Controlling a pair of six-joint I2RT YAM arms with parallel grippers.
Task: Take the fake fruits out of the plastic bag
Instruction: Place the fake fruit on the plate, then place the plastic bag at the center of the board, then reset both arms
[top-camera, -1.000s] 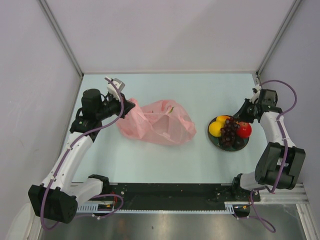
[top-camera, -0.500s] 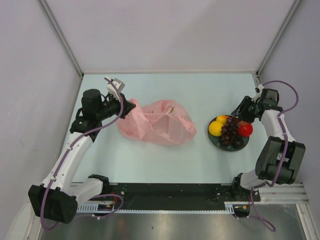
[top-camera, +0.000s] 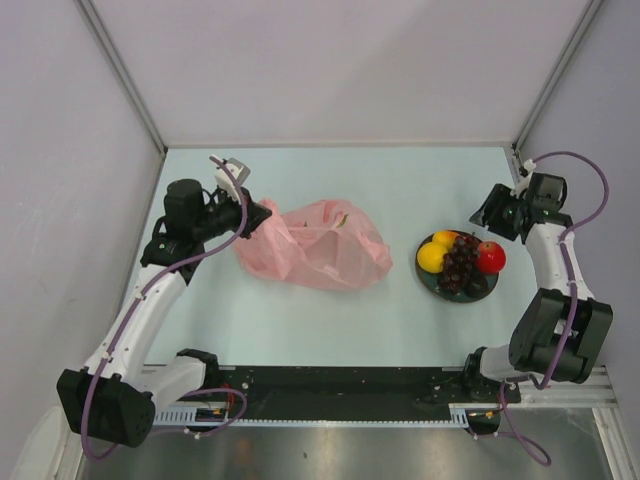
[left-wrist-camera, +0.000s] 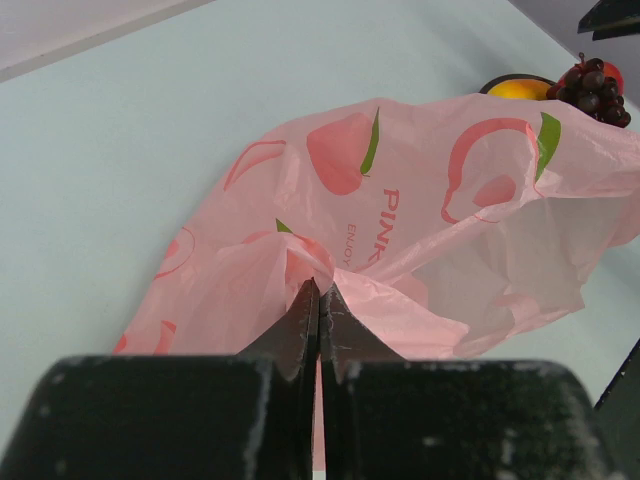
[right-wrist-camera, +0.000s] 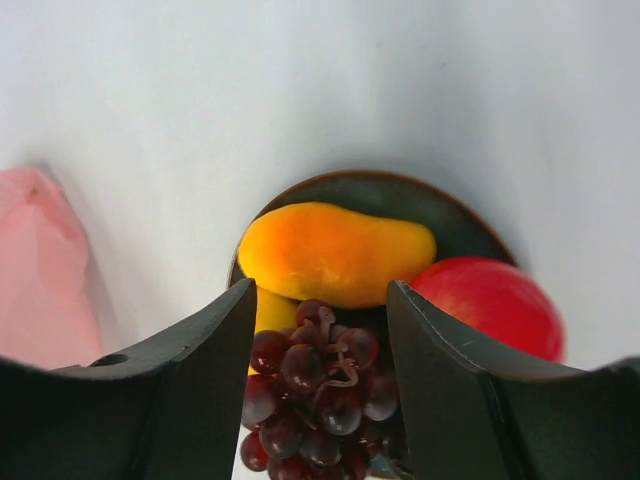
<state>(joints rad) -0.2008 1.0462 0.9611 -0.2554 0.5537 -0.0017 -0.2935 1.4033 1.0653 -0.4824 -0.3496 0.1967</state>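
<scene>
The pink plastic bag (top-camera: 315, 245) lies crumpled on the table left of centre. My left gripper (top-camera: 262, 215) is shut on the bag's left edge, and in the left wrist view its tips (left-wrist-camera: 320, 295) pinch a fold of the bag (left-wrist-camera: 400, 230). The fake fruits sit on a dark plate (top-camera: 470, 294): a yellow-orange fruit (top-camera: 432, 258), a purple grape bunch (top-camera: 460, 262) and a red apple (top-camera: 489, 258). My right gripper (top-camera: 484, 217) hovers open behind the plate, holding nothing. Between its fingers (right-wrist-camera: 215, 340) I see the grapes (right-wrist-camera: 320, 390), an orange-yellow fruit (right-wrist-camera: 335, 250) and the apple (right-wrist-camera: 490, 305).
Grey walls with metal corner posts close off the table at the back and sides. The arm bases and a black rail run along the near edge. A corner of the bag (right-wrist-camera: 40, 270) shows at the left of the right wrist view.
My right gripper has opened and drawn back from the plate toward the far right. The grapes stay on the plate. The left arm and the bag have not moved.
</scene>
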